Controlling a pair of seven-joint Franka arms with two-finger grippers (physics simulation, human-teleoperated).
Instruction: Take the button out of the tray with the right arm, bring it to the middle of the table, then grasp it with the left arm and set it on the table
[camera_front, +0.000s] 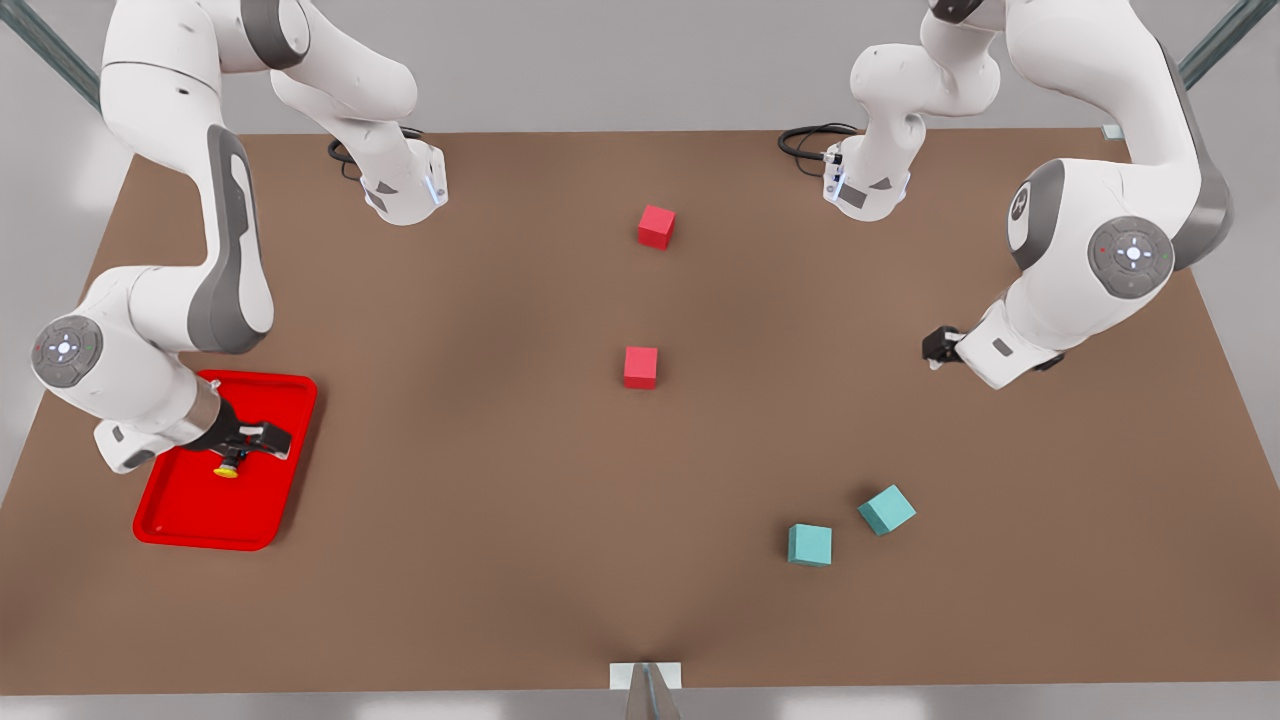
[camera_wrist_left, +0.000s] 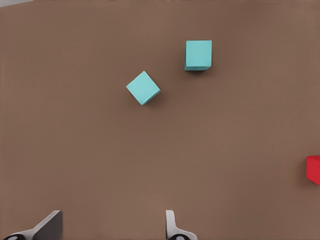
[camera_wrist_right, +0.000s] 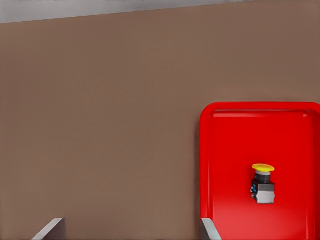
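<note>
**Right fingers spread over tray, button not gripped**

Fingers (camera_wrist_right: 55, 227) of the right gripper (camera_front: 243, 447) are spread wide with nothing between them; the gripper hangs over the tray (camera_front: 270, 395). In the right wrist view the button (camera_wrist_right: 263, 183) lies on its side on the tray floor, outside the finger gap, beyond the finger over the tray's edge. Front view puts the yellow cap (camera_front: 227, 470) right at the fingertips, contact can't be confirmed.

Left gripper (camera_front: 938, 346) waits above the table (camera_front: 500, 500) at the front view's right, fingers (camera_wrist_left: 171, 225) well apart, holding nothing. Ahead of those fingers, well clear: two teal cubes (camera_wrist_left: 143, 87) (camera_wrist_left: 198, 54) near each other, not touching, one turned at an angle. A red cube (camera_front: 641, 367) sits mid-table between the two grippers, off to the side of the left one. Second red cube (camera_front: 656, 226) lies farther back, apart from the first.
</note>
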